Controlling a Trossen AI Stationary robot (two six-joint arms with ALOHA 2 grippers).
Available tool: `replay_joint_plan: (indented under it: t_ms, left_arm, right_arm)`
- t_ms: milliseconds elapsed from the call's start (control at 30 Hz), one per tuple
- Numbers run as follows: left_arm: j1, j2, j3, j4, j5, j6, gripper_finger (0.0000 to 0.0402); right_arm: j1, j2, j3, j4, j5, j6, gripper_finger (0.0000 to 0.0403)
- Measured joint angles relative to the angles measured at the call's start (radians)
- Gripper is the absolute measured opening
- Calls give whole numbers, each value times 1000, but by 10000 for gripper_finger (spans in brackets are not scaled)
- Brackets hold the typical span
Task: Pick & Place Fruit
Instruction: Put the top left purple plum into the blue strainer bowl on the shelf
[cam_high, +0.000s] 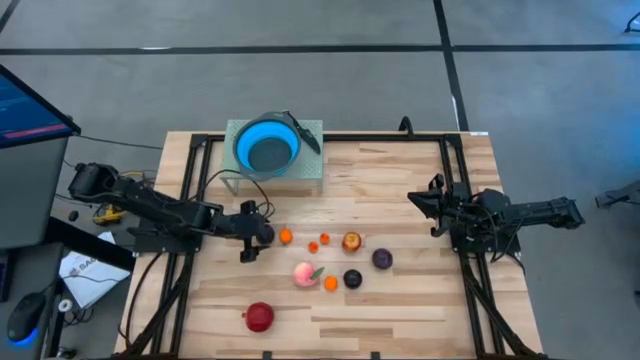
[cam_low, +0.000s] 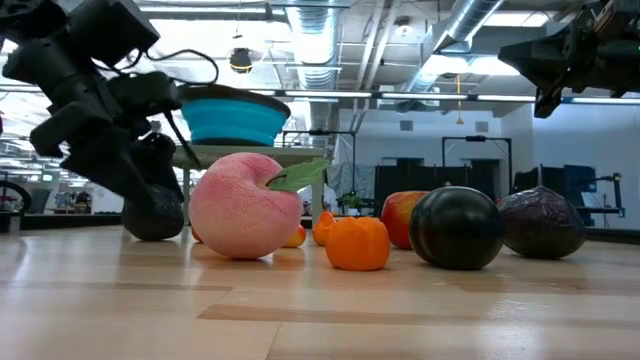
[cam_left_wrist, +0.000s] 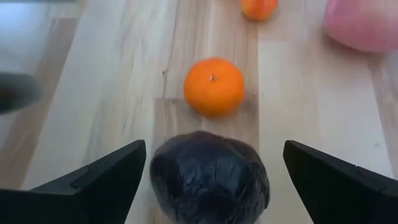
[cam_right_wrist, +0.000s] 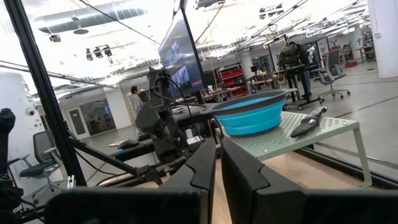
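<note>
My left gripper (cam_high: 256, 238) is low over the table's left half and open. A dark purple plum (cam_left_wrist: 210, 177) lies on the wood between its fingers, closer to one finger (cam_left_wrist: 118, 171) than the other; in the low view the plum (cam_low: 155, 214) sits under the gripper (cam_low: 140, 170). Just beyond it is an orange (cam_left_wrist: 214, 86). The peach (cam_high: 305, 273), a red-yellow fruit (cam_high: 352, 241), two more plums (cam_high: 382, 259) (cam_high: 353, 279), small oranges (cam_high: 331, 283) and a red apple (cam_high: 260, 317) rest on the table. My right gripper (cam_high: 414, 199) is shut and raised at the right side.
The blue bowl (cam_high: 267, 147) stands on a pale green stand (cam_high: 310, 172) at the far edge, with a dark tool (cam_high: 305, 132) beside it. Bare wood lies between the fruit cluster and my right arm, and along the near edge.
</note>
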Motion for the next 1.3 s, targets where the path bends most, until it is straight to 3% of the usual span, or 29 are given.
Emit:
replay_joint_plan:
  t_ms: [200,400,667,1067,1300]
  left_arm:
    - [0,103,0,121,9,0,377]
    - [0,171,0,122,42,0,377]
    - [0,152,0,125,37,7,361]
    - [0,152,8,120,13,2,274]
    - [0,152,126,147,45,-110,277]
  right_arm:
    - [0,0,0,0,0,0,21]
    - [0,0,0,0,0,0,21]
    - [0,0,0,0,0,0,21]
    - [0,0,0,0,0,0,21]
    - [0,0,0,0,0,0,21]
